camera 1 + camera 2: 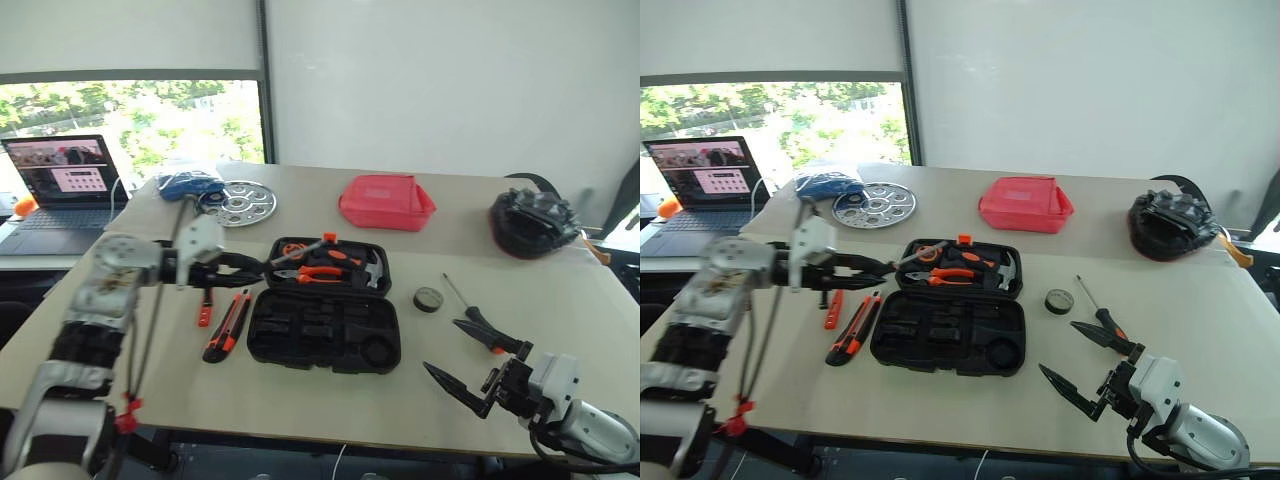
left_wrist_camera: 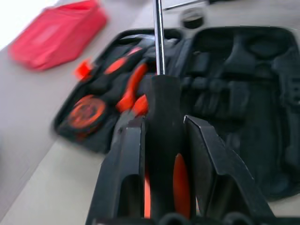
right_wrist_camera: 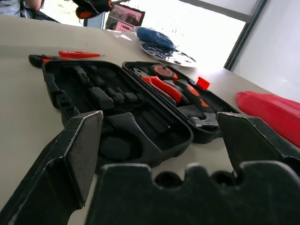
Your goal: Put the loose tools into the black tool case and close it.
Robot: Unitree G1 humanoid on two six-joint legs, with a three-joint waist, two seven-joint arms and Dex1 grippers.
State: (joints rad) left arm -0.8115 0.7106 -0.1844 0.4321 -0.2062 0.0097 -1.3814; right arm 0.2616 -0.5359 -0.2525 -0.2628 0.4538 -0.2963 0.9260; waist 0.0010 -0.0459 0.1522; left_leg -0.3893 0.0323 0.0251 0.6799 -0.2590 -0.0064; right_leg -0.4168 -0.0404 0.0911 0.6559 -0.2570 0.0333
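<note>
gripping a screwdriver (image 2: 161, 140) by its handle, the left gripper (image 1: 245, 270) hung over the open tool case (image 1: 322, 330) — right gripper (image 1: 470, 360) spread wide, empty.

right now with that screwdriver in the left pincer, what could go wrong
The left pincer grips the screwdriver by its handle with the long shaft aimed over the open tool case; the tip may catch the pliers already seated there instead of finding a slot. The other screwdriver lies close beside the open right pincer, so a careless move could knock it toward the table's edge.
</note>
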